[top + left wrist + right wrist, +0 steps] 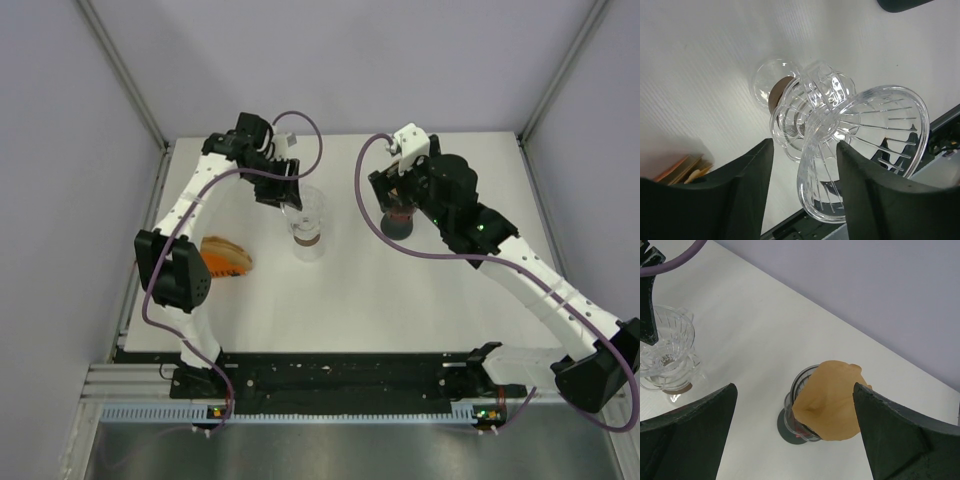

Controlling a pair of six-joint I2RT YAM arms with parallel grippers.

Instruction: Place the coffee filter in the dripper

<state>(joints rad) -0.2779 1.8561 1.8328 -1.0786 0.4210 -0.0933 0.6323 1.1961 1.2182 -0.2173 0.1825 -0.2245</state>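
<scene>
A brown paper coffee filter (pixel 832 402) sits tilted in the mouth of a clear dripper with a dark round base (pixel 790 427), sticking up above its rim. My right gripper (pixel 795 387) is open wide just above it, touching nothing; from above it (pixel 400 205) hides most of that dripper (pixel 398 228). A second, clear glass dripper (pixel 308 228) stands left of centre. My left gripper (pixel 805 145) is open with the glass dripper's rim (pixel 875 145) between its fingers; the right finger (pixel 865 190) is close against the rim, the left one stands apart.
A stack of orange-brown filters (pixel 227 255) lies on the white table to the left of the glass dripper, also showing in the left wrist view (pixel 682 167). The black front rail (pixel 340 375) runs along the near edge. Grey walls enclose the table.
</scene>
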